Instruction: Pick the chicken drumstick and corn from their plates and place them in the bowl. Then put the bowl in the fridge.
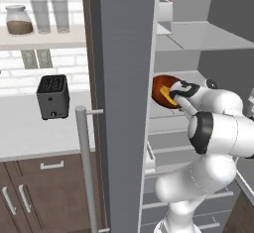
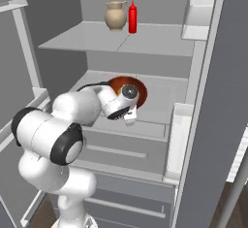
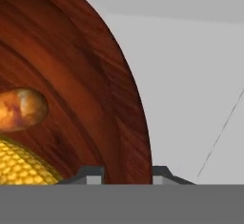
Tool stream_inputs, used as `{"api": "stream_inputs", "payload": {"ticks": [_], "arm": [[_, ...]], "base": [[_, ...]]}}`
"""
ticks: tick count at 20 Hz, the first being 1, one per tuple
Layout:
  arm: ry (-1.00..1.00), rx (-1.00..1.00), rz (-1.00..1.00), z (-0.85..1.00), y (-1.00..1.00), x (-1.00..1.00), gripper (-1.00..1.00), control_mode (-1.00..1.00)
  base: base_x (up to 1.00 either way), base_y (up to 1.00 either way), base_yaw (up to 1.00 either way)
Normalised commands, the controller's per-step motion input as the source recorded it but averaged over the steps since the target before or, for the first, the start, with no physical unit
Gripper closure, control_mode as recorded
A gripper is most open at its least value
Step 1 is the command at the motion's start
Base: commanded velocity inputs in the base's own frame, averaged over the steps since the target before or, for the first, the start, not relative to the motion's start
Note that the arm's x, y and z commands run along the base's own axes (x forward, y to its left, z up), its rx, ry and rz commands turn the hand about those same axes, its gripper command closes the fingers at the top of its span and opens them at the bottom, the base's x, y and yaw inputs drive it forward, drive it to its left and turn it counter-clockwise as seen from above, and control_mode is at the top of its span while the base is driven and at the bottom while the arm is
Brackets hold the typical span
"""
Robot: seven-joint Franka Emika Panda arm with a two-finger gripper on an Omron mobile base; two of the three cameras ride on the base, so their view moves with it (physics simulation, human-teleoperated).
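The reddish-brown bowl hangs over the middle shelf inside the open fridge. My gripper is shut on the bowl's rim, with one finger on each side of it. Inside the bowl lie the golden-brown chicken drumstick and the yellow corn. A yellow bit of corn shows beside my hand in the left base view. From the right base view my wrist covers most of the bowl. I cannot tell whether the bowl touches the shelf. The plates are out of view.
The fridge door stands open with its long bar handle. A beige pitcher and a red bottle stand on the upper shelf. White door bins line the door. A toaster sits on the counter at left.
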Motion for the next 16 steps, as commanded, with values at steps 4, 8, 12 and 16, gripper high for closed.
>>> {"api": "stream_inputs", "payload": {"ticks": [4, 8, 12, 16], "arm": [[0.0, 0.0, 0.0, -0.12, -0.09, 0.52, -1.0, -1.0], [-0.08, 0.0, 0.0, 0.09, 0.0, 0.08, -1.0, -1.0], [-0.2, 0.0, 0.01, 0.31, 0.0, 0.0, -1.0, -1.0], [-0.18, 0.0, 0.02, 0.53, 0.02, -0.47, -1.0, -1.0]], "base": [[0.0, 0.0, 0.0], [0.0, 0.0, 0.0], [0.0, 0.0, 0.0], [0.0, 0.0, 0.0]]}}
